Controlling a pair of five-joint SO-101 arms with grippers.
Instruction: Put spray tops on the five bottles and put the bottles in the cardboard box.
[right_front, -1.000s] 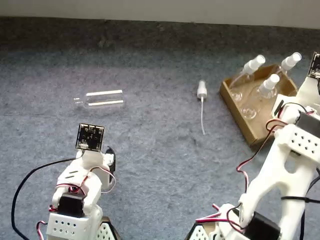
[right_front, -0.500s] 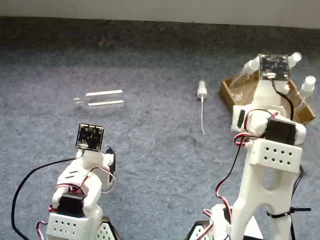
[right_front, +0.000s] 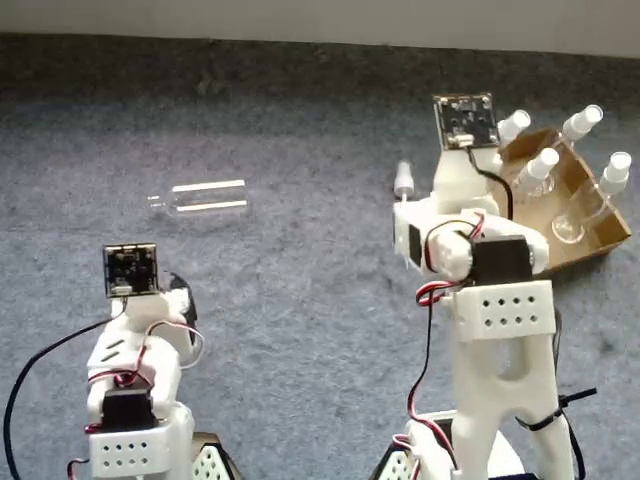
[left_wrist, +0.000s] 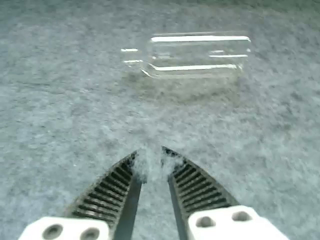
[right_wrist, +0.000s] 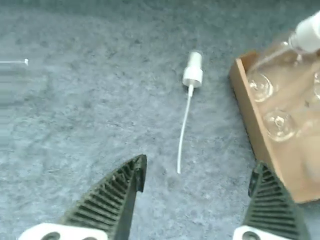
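Observation:
A clear bottle (right_front: 200, 197) without a top lies on its side on the grey carpet, just ahead of my left gripper (left_wrist: 150, 157). That gripper is shut and holds nothing; the bottle (left_wrist: 192, 55) is a short way beyond its tips. The white spray top (right_wrist: 191, 75) with its long tube lies on the carpet ahead of my right gripper (right_wrist: 200, 165), which is open wide and empty. In the high view the right arm (right_front: 470, 250) covers most of the spray top (right_front: 403, 180). The cardboard box (right_front: 590, 240) at the right holds several capped bottles (right_front: 545, 165).
The box wall (right_wrist: 250, 125) stands close beside one right finger. Bare carpet stretches between bottle and spray top. The table's far edge runs along the top of the high view.
The right arm swung left from over the box to above the spray top. The box has not moved and has the same bottles in it. The left arm shifted left.

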